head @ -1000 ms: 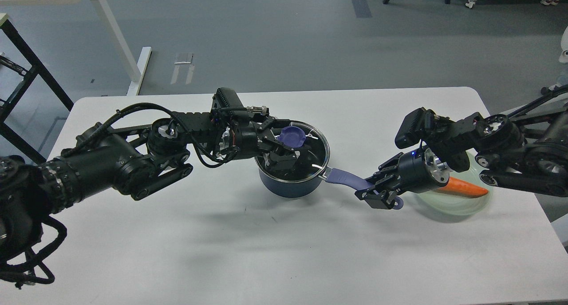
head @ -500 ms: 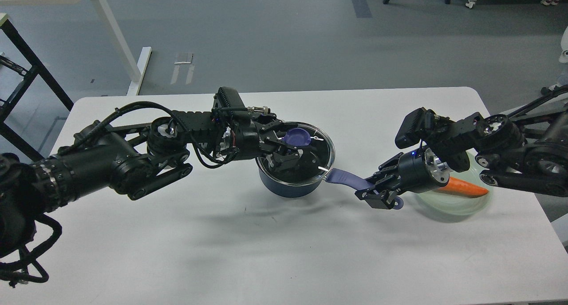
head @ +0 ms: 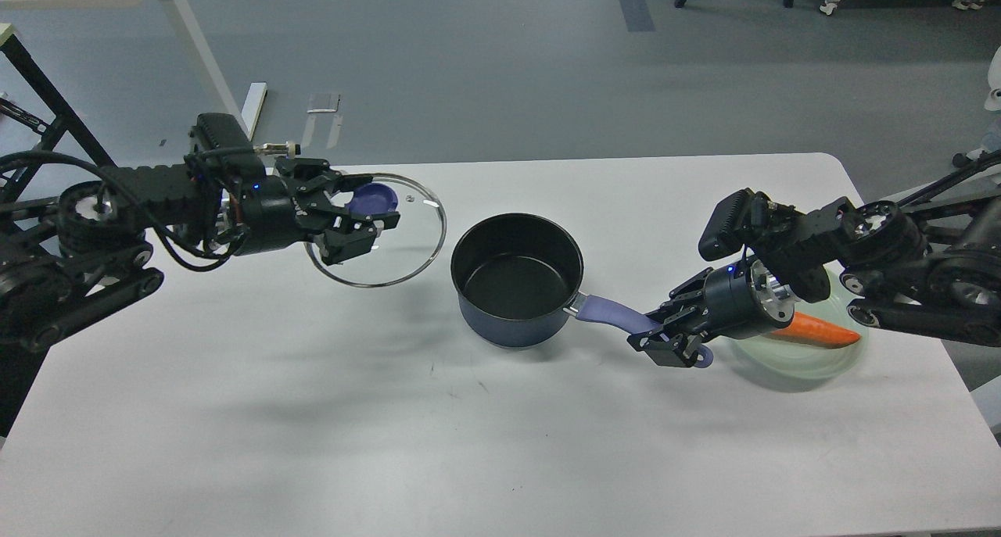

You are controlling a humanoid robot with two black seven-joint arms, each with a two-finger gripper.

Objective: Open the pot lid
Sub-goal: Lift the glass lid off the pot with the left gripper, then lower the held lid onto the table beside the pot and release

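Note:
A dark blue pot [head: 516, 279] with a black inside stands uncovered at the table's middle. Its purple handle [head: 618, 316] points to the right. My right gripper [head: 665, 340] is shut on the end of that handle. My left gripper [head: 361, 216] is shut on the purple knob [head: 374, 200] of the glass lid [head: 414, 244]. It holds the lid in the air, well to the left of the pot and above the table.
A pale green plate [head: 813, 357] with an orange carrot [head: 817, 331] lies to the right of the pot, partly under my right arm. The white table [head: 469, 443] has bare room in front. A white table leg and a black frame stand at the far left.
My left gripper has lifted the lid off the pot and carried it far to the left. The pot is now uncovered. The right gripper has kept its hold on the handle.

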